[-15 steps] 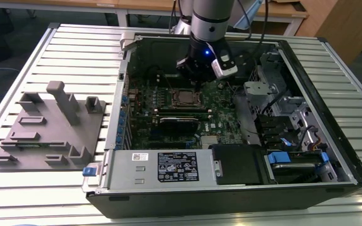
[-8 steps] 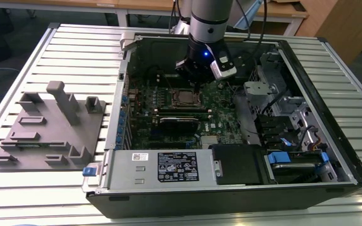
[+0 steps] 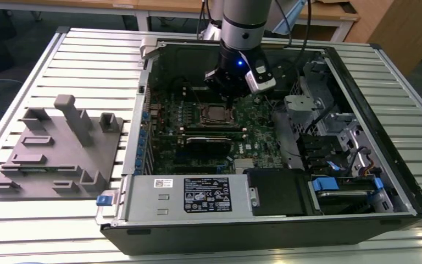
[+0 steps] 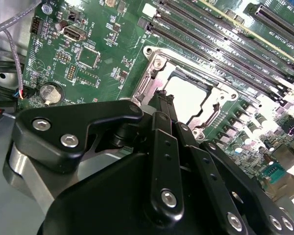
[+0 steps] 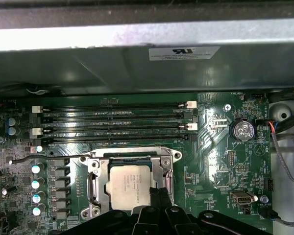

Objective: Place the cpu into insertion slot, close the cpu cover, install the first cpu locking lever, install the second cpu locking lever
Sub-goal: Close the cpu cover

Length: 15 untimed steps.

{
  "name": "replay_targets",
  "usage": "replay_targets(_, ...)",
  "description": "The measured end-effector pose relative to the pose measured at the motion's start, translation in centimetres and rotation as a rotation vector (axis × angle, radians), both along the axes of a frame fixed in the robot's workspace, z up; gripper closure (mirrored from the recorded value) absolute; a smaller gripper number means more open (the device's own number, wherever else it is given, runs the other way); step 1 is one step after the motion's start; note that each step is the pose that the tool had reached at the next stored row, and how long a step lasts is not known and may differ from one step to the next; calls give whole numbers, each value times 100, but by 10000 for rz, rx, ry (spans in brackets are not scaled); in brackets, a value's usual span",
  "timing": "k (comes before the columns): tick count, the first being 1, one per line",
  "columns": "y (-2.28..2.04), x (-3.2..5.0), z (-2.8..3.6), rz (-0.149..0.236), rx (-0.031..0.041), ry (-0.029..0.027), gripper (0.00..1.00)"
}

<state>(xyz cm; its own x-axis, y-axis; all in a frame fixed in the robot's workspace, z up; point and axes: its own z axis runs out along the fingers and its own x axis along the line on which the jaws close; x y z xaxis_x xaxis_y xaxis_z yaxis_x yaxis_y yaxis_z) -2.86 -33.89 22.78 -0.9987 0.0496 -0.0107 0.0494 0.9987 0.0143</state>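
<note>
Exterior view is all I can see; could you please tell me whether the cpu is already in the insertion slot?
Observer: Yes. In the first wrist view the cpu lies in the insertion slot, grey top up.
Operator: Thank you. Is the cpu cover down?
Observer: The cpu cover lies flat around the cpu, which shows through its window.
Operator: And where is the hand?
Observer: In the second wrist view the hand has its tip at the insertion slot's edge, beside the cpu cover.
</note>
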Motion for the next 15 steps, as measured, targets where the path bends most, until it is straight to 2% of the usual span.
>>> replay_targets(15, -9, -90, -44, 0, 0, -9, 89)
